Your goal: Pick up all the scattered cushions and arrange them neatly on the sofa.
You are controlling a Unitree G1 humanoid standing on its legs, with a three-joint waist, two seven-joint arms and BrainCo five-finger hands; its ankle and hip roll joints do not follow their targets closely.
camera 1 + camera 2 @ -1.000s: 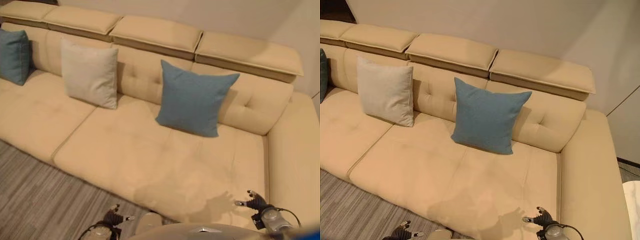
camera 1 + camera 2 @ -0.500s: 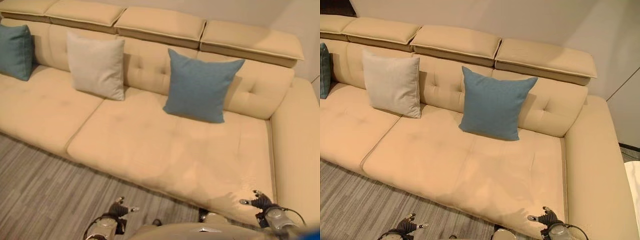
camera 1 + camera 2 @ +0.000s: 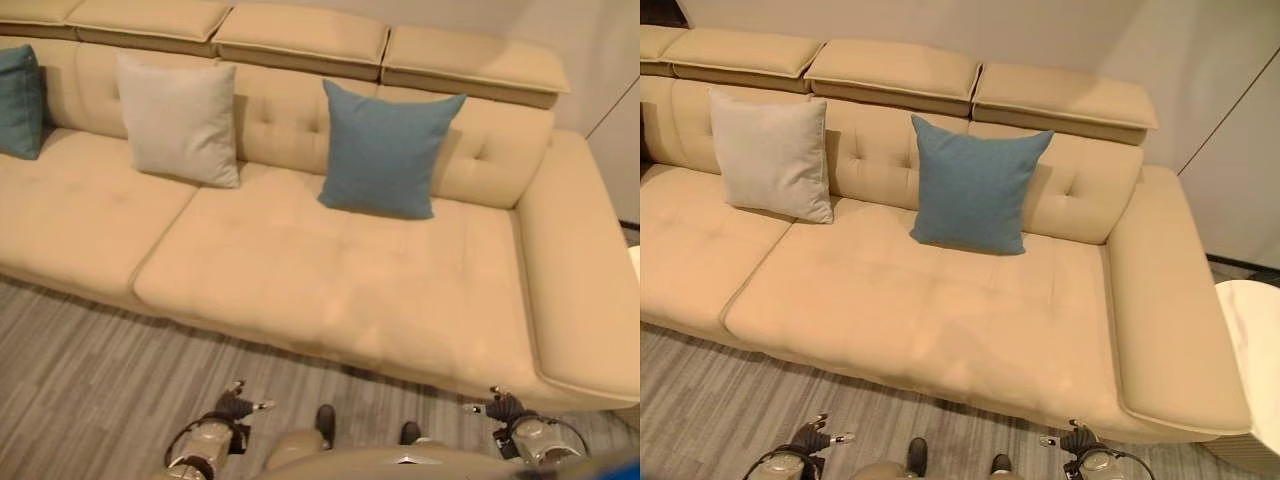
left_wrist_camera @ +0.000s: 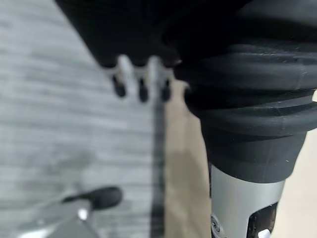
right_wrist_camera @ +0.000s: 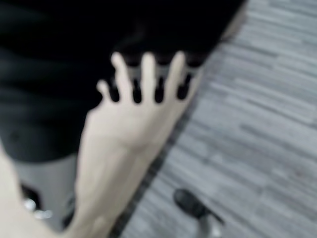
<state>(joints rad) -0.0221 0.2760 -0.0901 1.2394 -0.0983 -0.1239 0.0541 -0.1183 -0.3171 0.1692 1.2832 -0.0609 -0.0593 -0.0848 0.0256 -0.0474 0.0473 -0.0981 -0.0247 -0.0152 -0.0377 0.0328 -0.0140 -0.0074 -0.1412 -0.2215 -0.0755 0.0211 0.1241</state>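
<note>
A long cream sofa (image 3: 330,290) stretched across the head views, with padded headrests along its back and an armrest at the robot's right. Three cushions stood on its seat, each propped upright against the backrest. A blue cushion (image 3: 385,152) leaned right of the middle, a pale grey cushion (image 3: 178,120) stood well apart from it to the left, and a second blue cushion (image 3: 18,102) showed partly at the left edge of the left eye view, beyond the grey one. All three sat apart from one another, none touching. Grey striped floor (image 3: 90,380) ran in front of the sofa, and no cushion lay on the part of it that showed. A white rounded table edge (image 3: 1255,350) appeared at the far right of the right eye view, just beyond the armrest. The left hand (image 3: 236,404) hung low at the bottom of the head views over the floor, its fingers loosely extended and holding nothing; in its own wrist view the fingers (image 4: 141,82) hung straight in a row above the floor beside the sofa's front edge. The right hand (image 3: 500,406) hung low at the bottom right, near the front edge of the sofa, and its fingers (image 5: 148,74) showed spread and straight in its wrist view, empty, over the sofa edge and floor.
</note>
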